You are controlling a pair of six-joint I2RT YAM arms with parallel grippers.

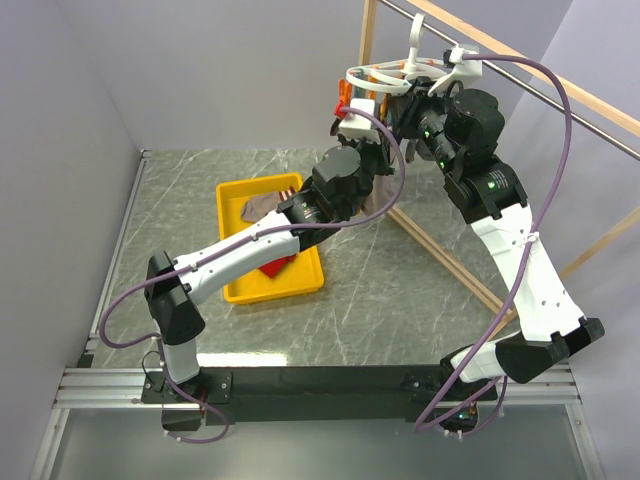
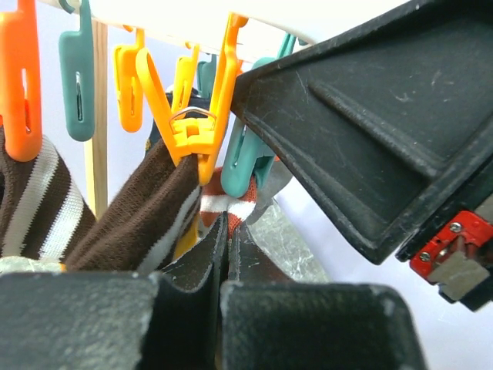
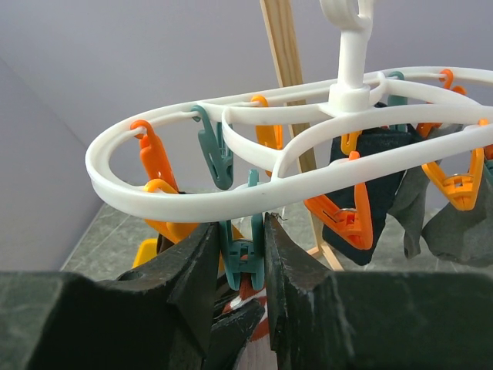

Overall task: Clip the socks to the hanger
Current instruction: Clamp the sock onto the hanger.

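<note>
While pinching the teal clip (image 3: 242,258) under the hanger (image 3: 154,202) between the fingers of the right gripper (image 3: 240,231), lift the red-and-white sock (image 2: 225,208), nipped just below in the closed left gripper (image 2: 226,258), straight into its mouth before easing off.

Left end effector (image 2: 226,239) closed, right end effector (image 3: 243,243) clamped
</note>
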